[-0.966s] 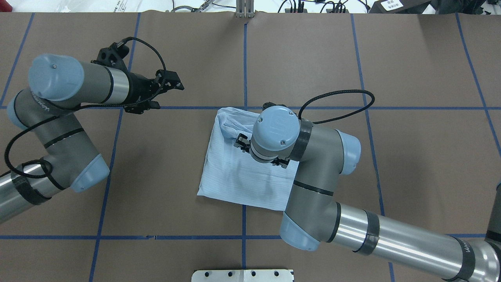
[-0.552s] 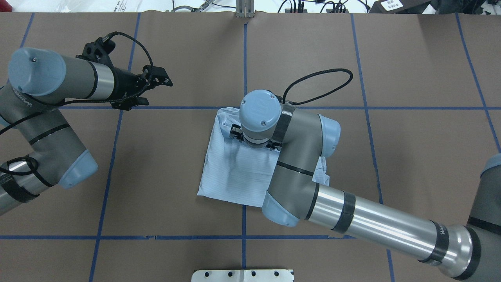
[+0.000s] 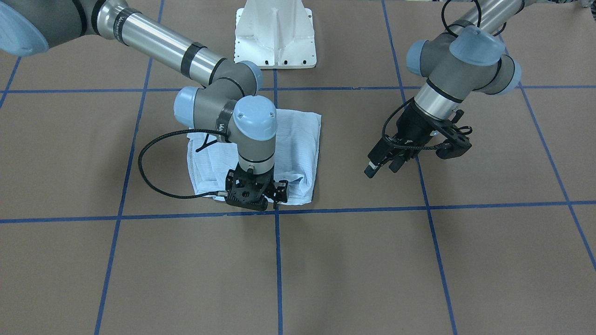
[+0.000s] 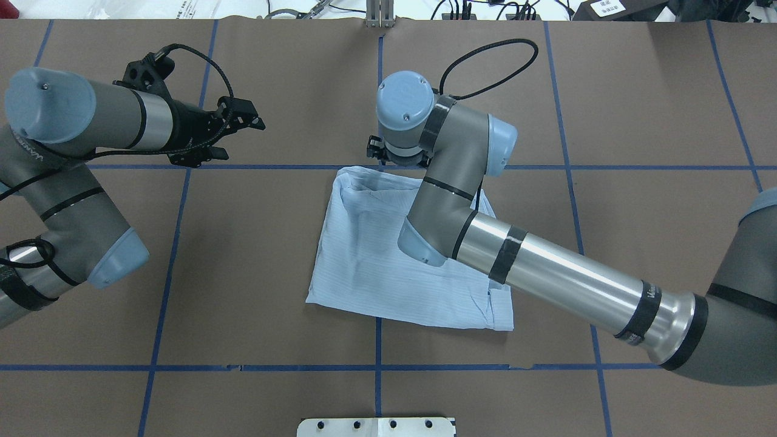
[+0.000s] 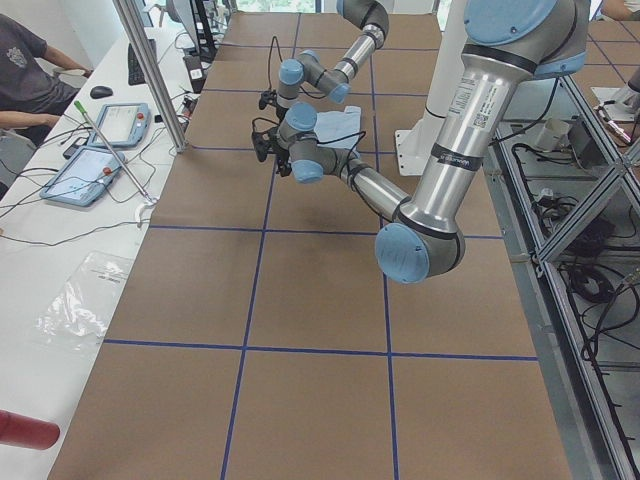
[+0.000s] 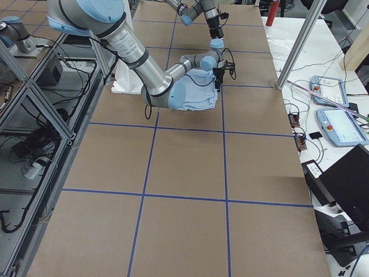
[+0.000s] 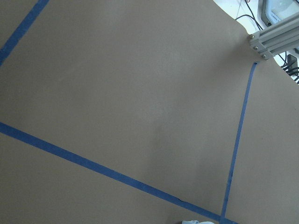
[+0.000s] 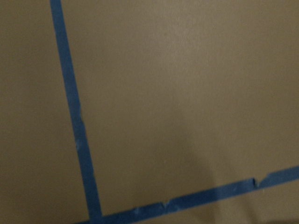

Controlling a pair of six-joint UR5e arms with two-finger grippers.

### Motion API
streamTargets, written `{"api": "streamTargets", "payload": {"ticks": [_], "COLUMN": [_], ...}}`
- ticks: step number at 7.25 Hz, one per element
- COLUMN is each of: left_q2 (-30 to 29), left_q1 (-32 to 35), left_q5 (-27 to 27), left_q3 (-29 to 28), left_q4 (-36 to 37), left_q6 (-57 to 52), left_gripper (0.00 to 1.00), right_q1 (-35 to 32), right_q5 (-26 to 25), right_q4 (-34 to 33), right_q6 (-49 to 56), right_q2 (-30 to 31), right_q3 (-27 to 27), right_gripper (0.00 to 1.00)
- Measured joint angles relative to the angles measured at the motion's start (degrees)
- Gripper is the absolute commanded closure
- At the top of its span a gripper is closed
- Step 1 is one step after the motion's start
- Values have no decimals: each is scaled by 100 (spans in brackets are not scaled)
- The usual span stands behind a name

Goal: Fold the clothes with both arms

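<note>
The light blue striped shirt (image 4: 376,267) lies folded into a rough square in the middle of the table, also in the front view (image 3: 300,139). My right gripper (image 3: 278,194) points straight down at the shirt's far edge, by the blue tape crossing. The wrist hides its fingers from above, but it is open. The right wrist view holds only table and tape. My left gripper (image 4: 227,136) is open and empty, hovering well to the left of the shirt (image 3: 382,166).
The brown table cover carries a grid of blue tape lines (image 4: 164,267). The white pedestal base (image 3: 274,42) stands at the robot's side. An aluminium post (image 4: 379,15) and cables stand at the far edge. Operators' desks with tablets (image 5: 95,150) run along it.
My right arm has swept from over the shirt's middle to its far edge, and the shirt's right part now shows. My left arm has barely moved, still open.
</note>
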State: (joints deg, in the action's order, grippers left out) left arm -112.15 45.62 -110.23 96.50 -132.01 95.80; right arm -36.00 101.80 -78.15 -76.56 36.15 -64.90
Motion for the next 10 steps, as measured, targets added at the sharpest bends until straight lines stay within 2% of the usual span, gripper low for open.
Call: {"api": "streamTargets", "payload": {"ticks": [3,5,8,10], "left_q2": [76,665,1374,1509], "left_q1": [110,425,1841,2823], "left_q5": [-59,-135,-772,-1072], "left_q3": [28,344,451,-22], "left_q4": [-6,-6,386,683], "left_q6": [-236,-1241,-3471,-5478], "left_gripper": [0,0,0,0], "right_q1": [-415,-1139,-2543,-3291], "right_q5": [106,798,2004,2288], "right_q4": [18,-183,-731,-763], "right_q6": [631,1414,3313,4766], "right_q2": [-26,285,1376,2362], "right_q3": [-94,-598,-1648,-2104], "right_gripper": [0,0,0,0]}}
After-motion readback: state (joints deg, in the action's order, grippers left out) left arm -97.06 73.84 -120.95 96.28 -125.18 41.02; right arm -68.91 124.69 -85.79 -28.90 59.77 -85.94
